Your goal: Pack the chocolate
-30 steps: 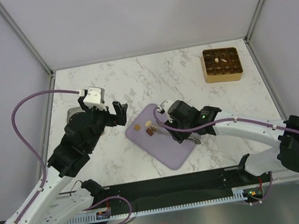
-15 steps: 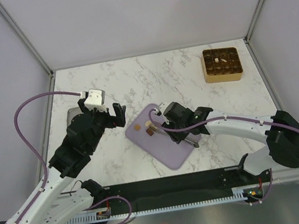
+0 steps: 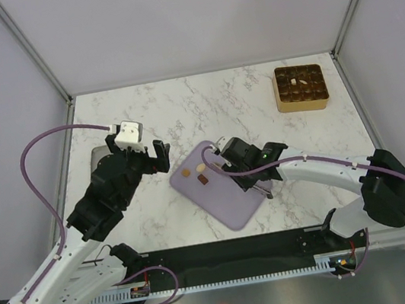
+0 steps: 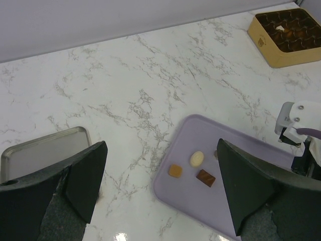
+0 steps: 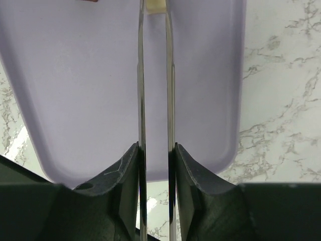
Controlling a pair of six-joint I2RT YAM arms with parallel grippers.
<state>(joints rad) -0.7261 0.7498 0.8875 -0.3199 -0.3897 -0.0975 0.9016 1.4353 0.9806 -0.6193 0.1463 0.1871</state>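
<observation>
Lilac mat [image 4: 200,133] on the marble table [image 4: 150,65] carries three loose chocolates close together: a tan square [image 4: 175,170], a cream oval [image 4: 196,158] and a dark brown piece [image 4: 205,177]. The right gripper [image 5: 154,20] holds its thin blades narrow, above the mat; whether they pinch anything cannot be told. The left gripper [image 4: 161,150] hangs wide open near the mat's left edge. Other pieces sit in the gold tray [image 4: 268,47], well apart.

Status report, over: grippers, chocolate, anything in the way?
Left gripper open, hovering. Right gripper near cream chocolate on lilac mat, whether it holds anything cannot be told. Nothing in the way.
</observation>
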